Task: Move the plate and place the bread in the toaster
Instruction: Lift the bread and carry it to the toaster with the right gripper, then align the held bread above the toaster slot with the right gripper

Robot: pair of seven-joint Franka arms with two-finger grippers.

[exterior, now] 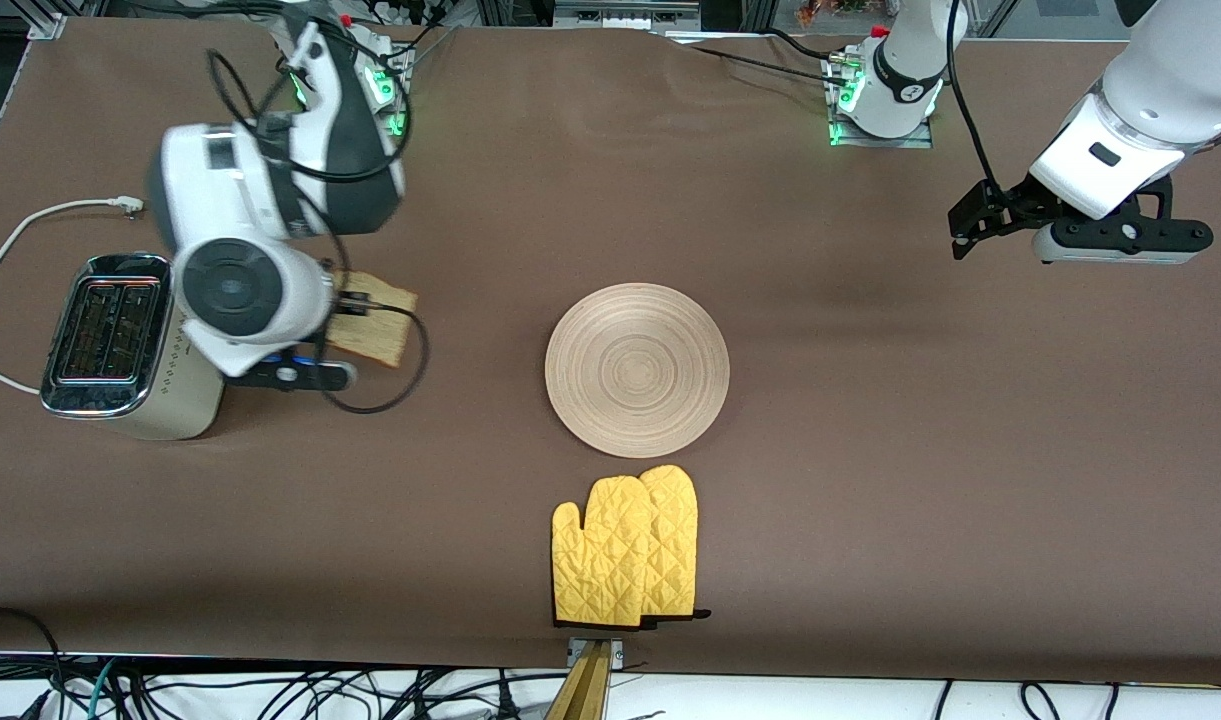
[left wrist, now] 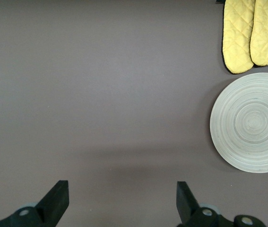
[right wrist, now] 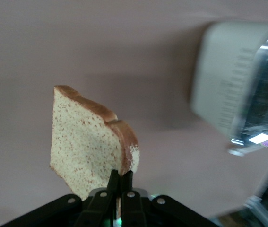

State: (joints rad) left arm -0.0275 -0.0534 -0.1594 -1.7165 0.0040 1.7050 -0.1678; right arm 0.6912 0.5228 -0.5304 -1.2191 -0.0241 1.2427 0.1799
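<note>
My right gripper (exterior: pixel 358 303) is shut on the bread (exterior: pixel 378 322), a light brown slice with a darker crust, and holds it in the air beside the toaster (exterior: pixel 120 345). In the right wrist view the fingers (right wrist: pixel 120 177) pinch the slice (right wrist: pixel 84 142) at one edge, and the cream toaster (right wrist: pixel 233 85) shows blurred to one side. The toaster's two slots face up. The round light-wood plate (exterior: pixel 637 368) lies at the table's middle and also shows in the left wrist view (left wrist: pixel 249 122). My left gripper (exterior: pixel 965 232) is open and empty, up over bare cloth at the left arm's end (left wrist: pixel 123 194).
A pair of yellow oven mitts (exterior: pixel 627 548) lies nearer the front camera than the plate, close to the table's front edge; they also show in the left wrist view (left wrist: pixel 252 33). The toaster's white cord (exterior: pixel 10 240) loops toward the right arm's end. Brown cloth covers the table.
</note>
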